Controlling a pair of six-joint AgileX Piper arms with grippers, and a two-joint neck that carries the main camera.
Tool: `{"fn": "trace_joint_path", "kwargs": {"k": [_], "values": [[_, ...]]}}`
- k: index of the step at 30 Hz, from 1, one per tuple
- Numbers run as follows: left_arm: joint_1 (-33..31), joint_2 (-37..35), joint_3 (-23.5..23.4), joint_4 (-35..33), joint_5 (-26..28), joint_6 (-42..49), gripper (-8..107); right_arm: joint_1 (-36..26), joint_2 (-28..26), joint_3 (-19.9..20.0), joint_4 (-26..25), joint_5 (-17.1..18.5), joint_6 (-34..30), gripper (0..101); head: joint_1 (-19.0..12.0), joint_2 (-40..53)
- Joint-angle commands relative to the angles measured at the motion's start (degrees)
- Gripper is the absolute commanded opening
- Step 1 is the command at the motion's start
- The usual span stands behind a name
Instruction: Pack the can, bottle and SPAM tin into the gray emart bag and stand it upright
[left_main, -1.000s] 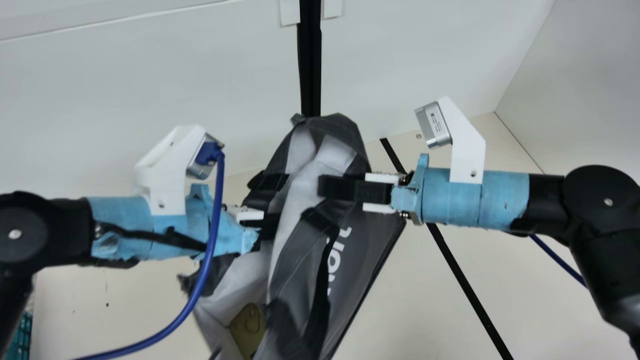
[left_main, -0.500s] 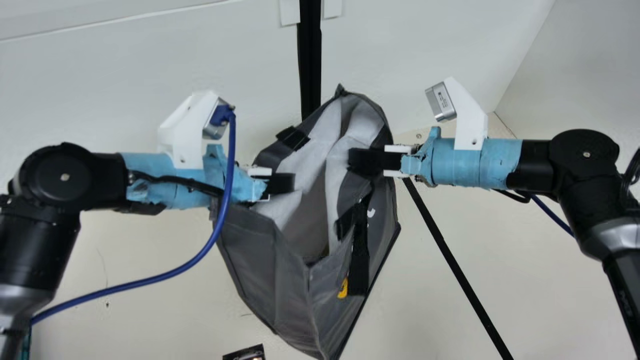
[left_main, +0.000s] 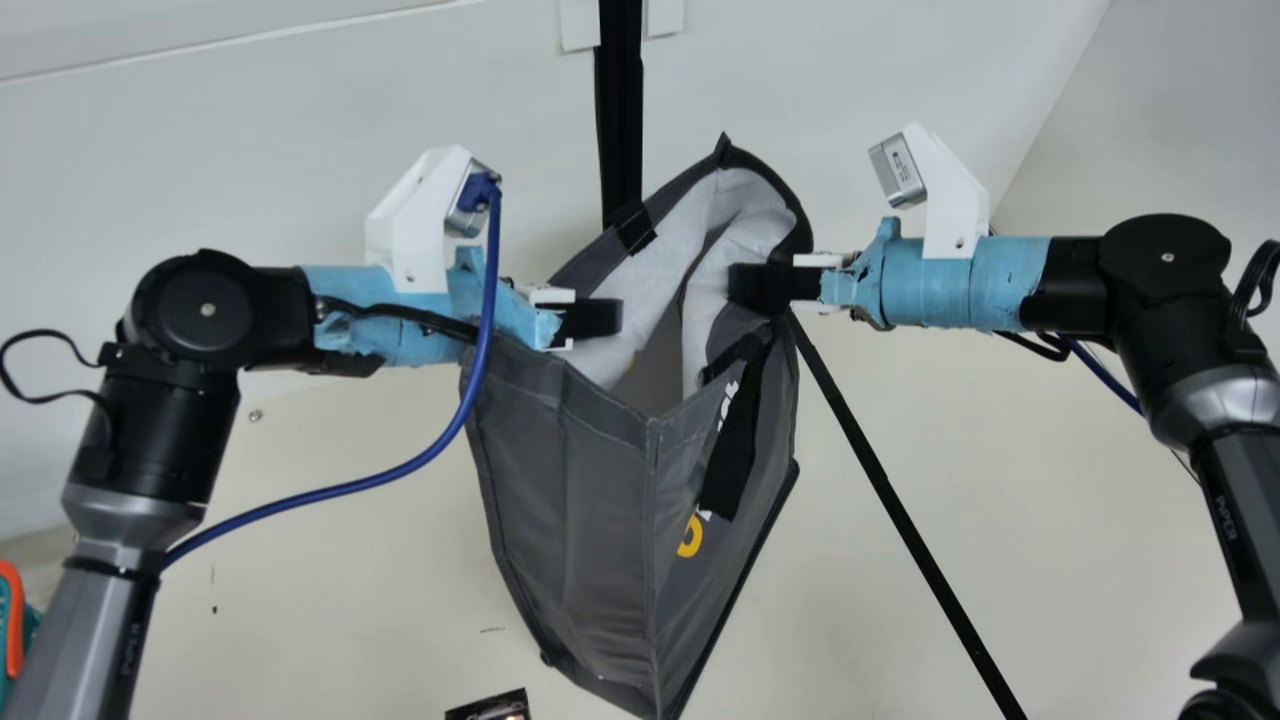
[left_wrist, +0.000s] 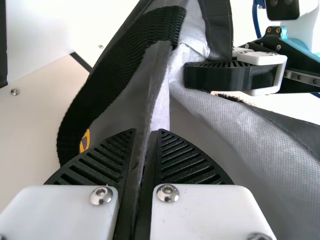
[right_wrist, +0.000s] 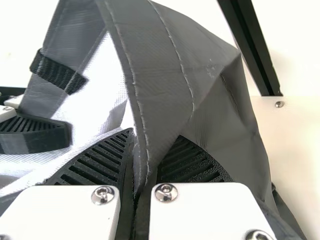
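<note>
Gray and open-mouthed, the emart bag (left_main: 570, 480) is hanging between the two arms in the main view, over the cream table (left_main: 350, 610), with the left gripper (left_main: 605, 318) pinching its left rim and the right gripper (left_main: 745, 288) pinching its right rim. In the left wrist view, the left gripper (left_wrist: 148, 131) is clamping the bag's edge near a looping black webbing handle (left_wrist: 90, 95). In the right wrist view, the right gripper (right_wrist: 156, 134) is squeezing the stitched dark border.

Blue-wrapped wrists, blue cable, black joints
</note>
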Motion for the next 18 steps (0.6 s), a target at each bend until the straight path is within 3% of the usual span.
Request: {"fn": "trace_joint_path", "kwargs": {"k": [1,6,18], "values": [[-0.09,0.66,-1.64,-0.09,-0.04,-0.27,-8,-0.06,-0.05,-0.16,0.62,-0.08,0.25,0,-1.30,-0.05],[0.16,1.93,-4.60,-0.23,-0.04,-1.38,-8,-0.28,-0.29,-0.21,0.67,-0.05,0.55,0,-1.30,-0.05],[0.12,1.89,-4.57,-0.21,0.00,-1.40,-8,-0.33,-0.29,-0.21,0.82,-0.05,0.49,0,-1.30,-0.05]]}}
